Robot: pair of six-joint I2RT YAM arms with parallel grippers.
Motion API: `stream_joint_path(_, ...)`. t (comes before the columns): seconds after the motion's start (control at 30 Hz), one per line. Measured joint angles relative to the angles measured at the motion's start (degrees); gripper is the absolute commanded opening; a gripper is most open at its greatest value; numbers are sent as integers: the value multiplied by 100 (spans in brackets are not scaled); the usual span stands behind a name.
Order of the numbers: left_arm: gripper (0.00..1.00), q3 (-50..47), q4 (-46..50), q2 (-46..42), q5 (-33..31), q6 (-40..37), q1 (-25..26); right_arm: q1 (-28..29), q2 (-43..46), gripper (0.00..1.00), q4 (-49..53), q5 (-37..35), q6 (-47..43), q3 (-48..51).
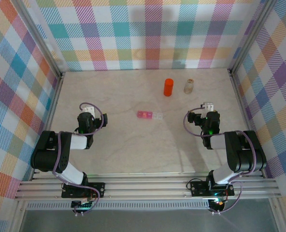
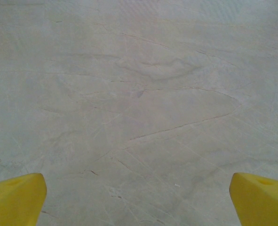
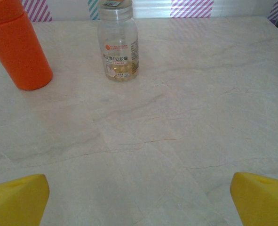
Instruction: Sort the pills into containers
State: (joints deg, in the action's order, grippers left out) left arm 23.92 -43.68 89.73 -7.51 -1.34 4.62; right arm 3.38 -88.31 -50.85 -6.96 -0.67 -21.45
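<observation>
The left tool (image 2: pixel 138 200) and right tool (image 3: pixel 139 200) are gaping, gripping nothing. The pink pill box (image 1: pixel 148 115) is lying on the tabletop (image 1: pixel 113 150) between them, at seven o'clock from the orange bottle (image 1: pixel 168 87), with a clear pill bottle (image 1: pixel 188 86) at its three o'clock.

One pill box (image 1: pixel 149 115), two bottles (image 1: pixel 168 87) (image 1: pixel 188 86)

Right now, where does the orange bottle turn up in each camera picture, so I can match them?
Top external: orange bottle stands far back, right of centre.
Right wrist: orange bottle at upper left, cut by the frame edge.
Left wrist: marbled tabletop ahead of the left end effector.
Shared landmark: the clear bottle, just right of the orange one.
</observation>
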Motion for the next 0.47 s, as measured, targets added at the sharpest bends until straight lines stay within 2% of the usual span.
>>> stream_joint_path(0.47, 100, 2, 4, 2, 96, 0, -17, 0, 0, 99, 0, 0, 0, 0)
